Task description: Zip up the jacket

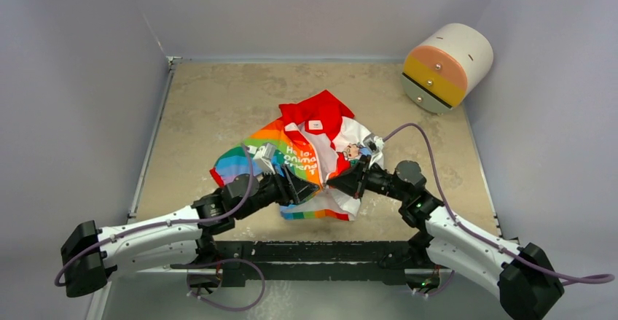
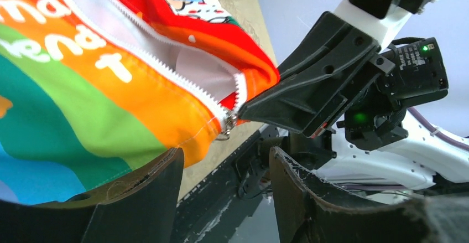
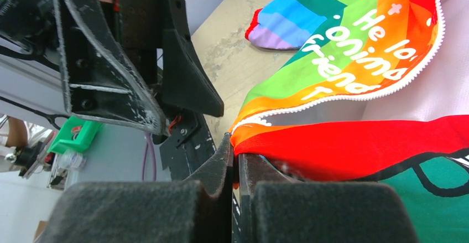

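Nearest, the right gripper (image 3: 235, 151) is pinched tight on the jacket (image 1: 310, 141) hem by the zipper base. The left gripper (image 2: 224, 163) is wide and holds nothing, with the slider (image 2: 227, 124) just above its gap. The jacket lies crumpled mid-table (image 1: 204, 101), zipper open. Risks: the left grabs fabric instead of the slider, or the hem slips from the right and the teeth bunch.

Overhead view, wrist views close on jacket (image 1: 313, 160)

Robot lab — bare, grey-walled test table (image 1: 218, 101)
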